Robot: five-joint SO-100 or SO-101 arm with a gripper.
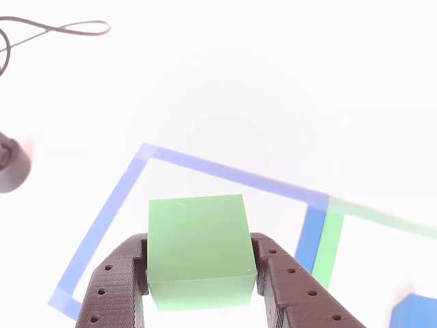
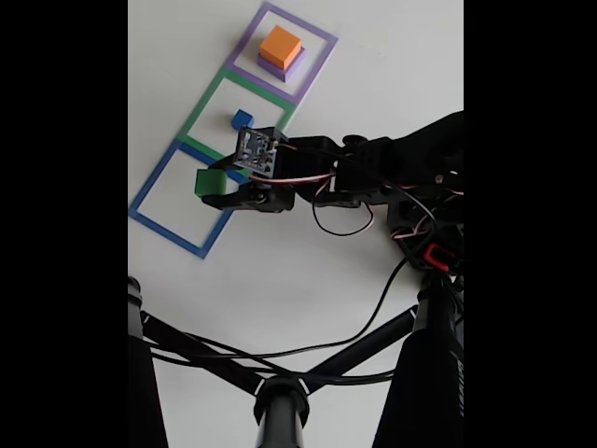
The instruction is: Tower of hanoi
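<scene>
white tabletop (image 2: 373, 56): gripper (image 1: 201, 273) pinches the green cube (image 1: 199, 249) (over the blue outline (image 1: 102, 225)).

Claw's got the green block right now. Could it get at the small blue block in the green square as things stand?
Probably not yet: the claw is shut on the green block. The blue block itself stands alone with nothing over it.

Green cube (image 1: 198, 249) sat upright, clamped between dark fingers over the blue outline; small blue cube (image 2: 242, 119) lay farther off; orange cube (image 2: 281, 45) topped the pale-purple slab (image 2: 292, 67), farthest.
</scene>
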